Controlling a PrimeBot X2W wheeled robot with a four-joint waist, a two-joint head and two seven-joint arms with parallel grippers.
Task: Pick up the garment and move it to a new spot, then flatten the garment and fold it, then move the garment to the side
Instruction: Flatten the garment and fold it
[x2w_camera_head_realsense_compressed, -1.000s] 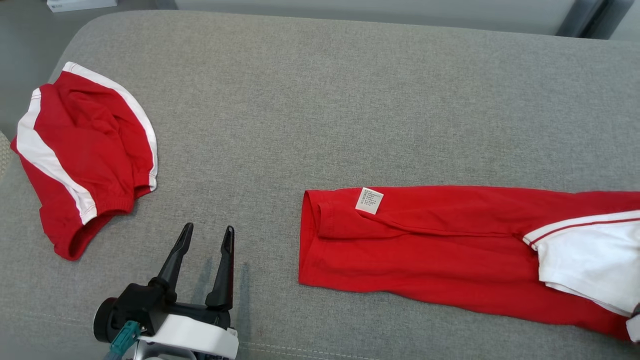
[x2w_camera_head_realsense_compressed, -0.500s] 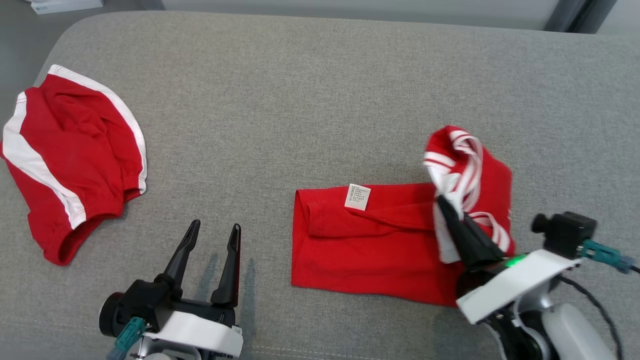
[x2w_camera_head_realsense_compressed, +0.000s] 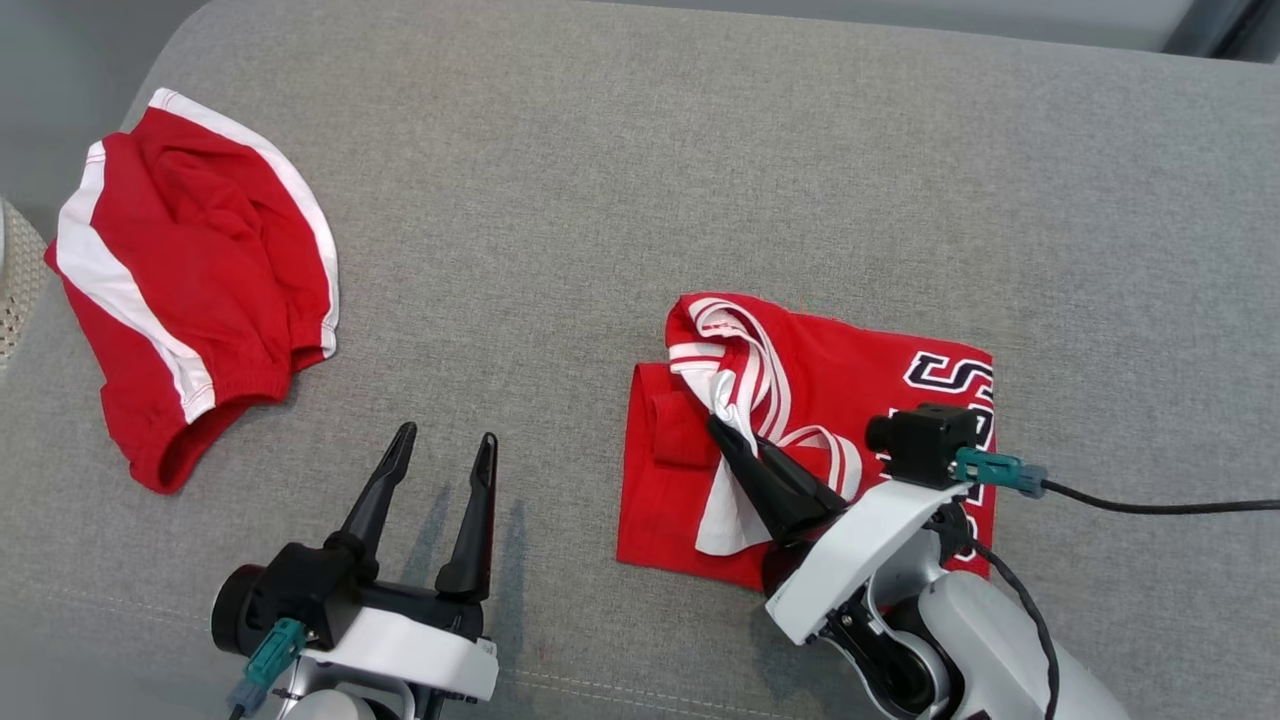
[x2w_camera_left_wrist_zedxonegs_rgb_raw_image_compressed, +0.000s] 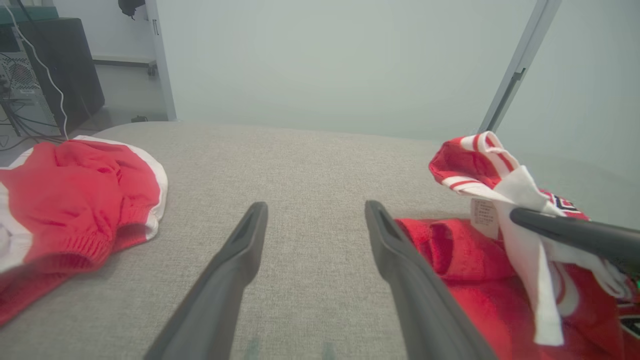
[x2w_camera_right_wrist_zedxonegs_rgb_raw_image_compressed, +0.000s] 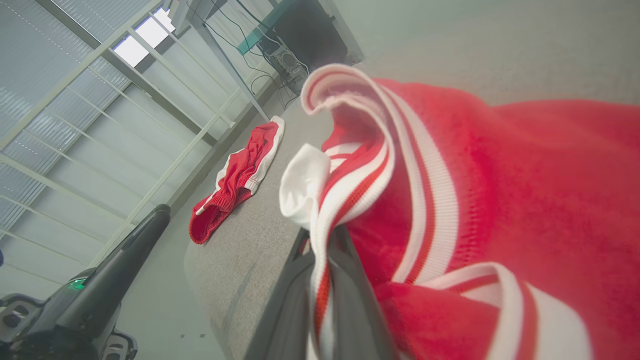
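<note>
Reads as a partial dark-outlined white letter (x2w_camera_head_realsense_compressed: 948, 372), seemingly an S, toward two o'clock on the red jersey (x2w_camera_head_realsense_compressed: 855, 352), with unreadably small print on its white care tag (x2w_camera_left_wrist_zedxonegs_rgb_raw_image_compressed: 484, 218).

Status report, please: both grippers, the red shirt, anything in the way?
Right gripper shut on red shirt, striped edge raised. Left gripper open, empty, over grey cushion. Red shorts far left, apart from shirt.

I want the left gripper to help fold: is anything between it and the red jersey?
Nothing visible does. The left gripper, open, has only bare grey cushion between it and the jersey, which the right gripper pinches by its striped trim. The red shorts lie on its other side.
</note>
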